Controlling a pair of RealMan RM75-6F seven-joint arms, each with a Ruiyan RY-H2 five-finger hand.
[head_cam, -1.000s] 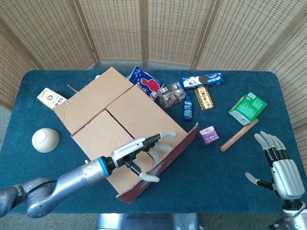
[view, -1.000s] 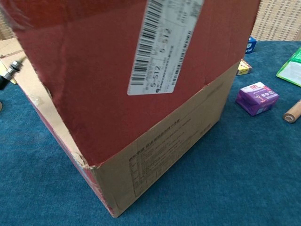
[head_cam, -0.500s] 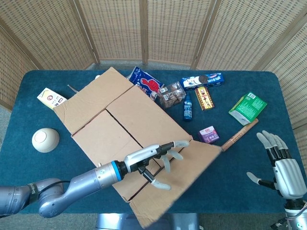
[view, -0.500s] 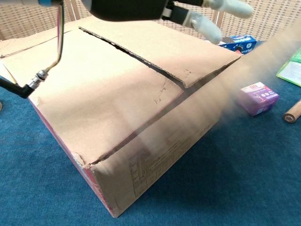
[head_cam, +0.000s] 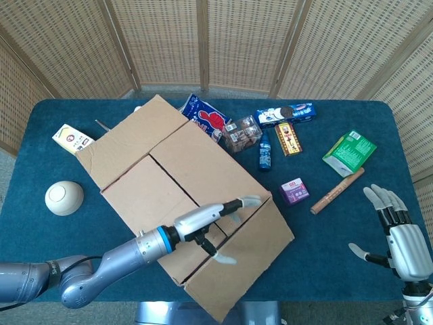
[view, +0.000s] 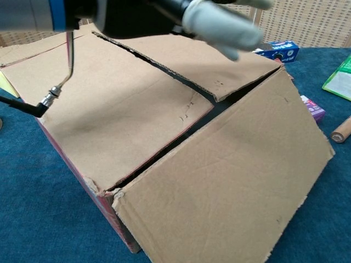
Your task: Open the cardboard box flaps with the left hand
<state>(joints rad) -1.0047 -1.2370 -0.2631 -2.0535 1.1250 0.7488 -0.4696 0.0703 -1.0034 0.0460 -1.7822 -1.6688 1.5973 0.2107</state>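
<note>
We see a table (head_cam: 40, 122) covered in deep blue, carpet-like cloth, its far corners rounded. Behind its far edge stands a folding screen (head_cam: 203, 40) of woven, pale tan wicker panels set in light wooden frames, the panels angled so that they wrap around the left and right edges of the table too. In the chest view the same screen (view: 323, 22) shows beyond the far right corner. The light is bright and even, like daylight, with only soft shadows on the cloth.
</note>
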